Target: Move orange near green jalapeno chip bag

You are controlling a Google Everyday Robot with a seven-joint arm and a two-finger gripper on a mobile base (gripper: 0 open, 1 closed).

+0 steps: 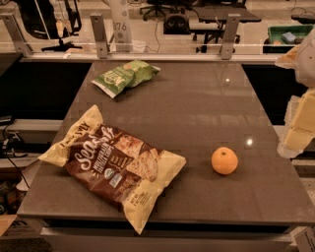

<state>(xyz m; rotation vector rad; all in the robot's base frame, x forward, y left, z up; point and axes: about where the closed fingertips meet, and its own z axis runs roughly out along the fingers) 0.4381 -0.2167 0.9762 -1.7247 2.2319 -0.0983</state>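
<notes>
Resting on the worktop (197, 98), the orange (224, 161) lies just left of and below the gripper (299, 129) at the right edge; the gripper is open. The green jalapeno chip bag (125, 76) lies far left, beyond.

Round orange (224, 161) sits front right, green jalapeno chip bag (125, 76) far back left, end effector (301, 123) at right edge

Setting: office-style lab. Evidence: grey work table (197, 108); glass partition on metal brackets (99, 35); rolling chair (156, 8) and dark desk (227, 13) beyond; green bin (290, 34); floor cables (9, 143) left. My gripper (298, 125) hangs at the table's right edge.
</notes>
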